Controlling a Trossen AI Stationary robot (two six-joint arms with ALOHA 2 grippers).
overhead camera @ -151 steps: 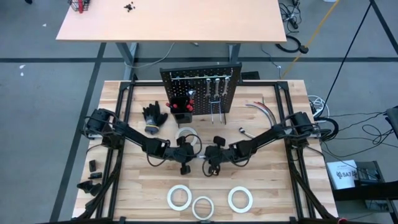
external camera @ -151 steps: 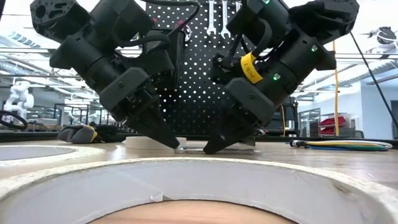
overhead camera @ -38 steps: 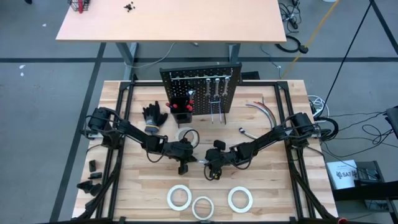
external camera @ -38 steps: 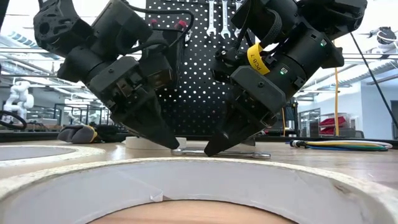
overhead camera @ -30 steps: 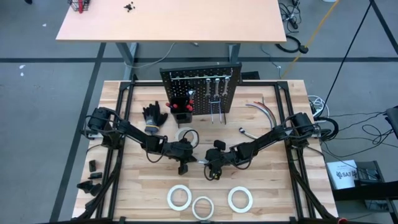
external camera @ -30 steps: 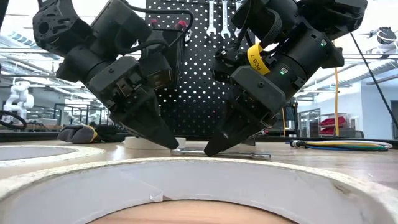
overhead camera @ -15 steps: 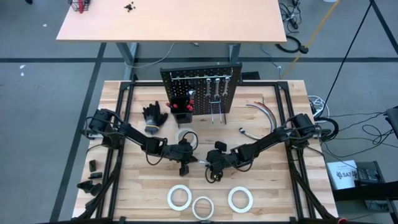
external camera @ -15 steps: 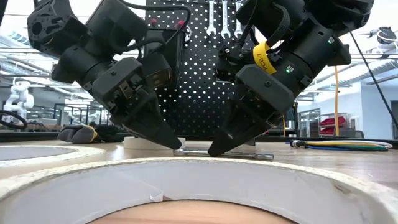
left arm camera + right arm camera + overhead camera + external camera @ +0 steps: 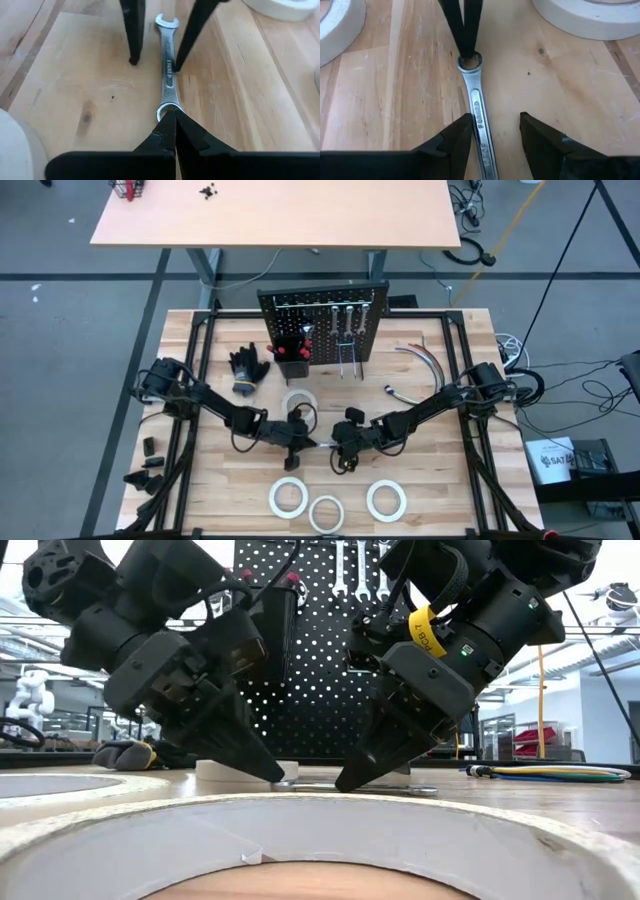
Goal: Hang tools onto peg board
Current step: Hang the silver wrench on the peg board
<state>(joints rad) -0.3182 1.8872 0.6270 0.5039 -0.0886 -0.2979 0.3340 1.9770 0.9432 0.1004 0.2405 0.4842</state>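
1. I have both arms reaching in from the worktop's side edges, their tips meeting low over its middle, a little toward the front edge.
2. The wrench (image 9: 167, 67) lies flat on the wood between the two grippers, well short of the peg board (image 9: 323, 323), which stands upright at the back edge.
3. My left gripper (image 9: 168, 116) has its fingers pressed together into one point, and that point sits at the ring end of the wrench (in the right wrist view it looks planted inside the ring, though I cannot be sure it touches).
4. My right gripper (image 9: 493, 130) has its fingers apart, one on each side of the wrench's shaft, low against the wood; the left wrist view shows one fingertip just beside the shaft, not clamped on it.
5. Three tape rolls (image 9: 326, 509) lie in a row near the front edge, and another (image 9: 299, 401) lies between the grippers and the board.
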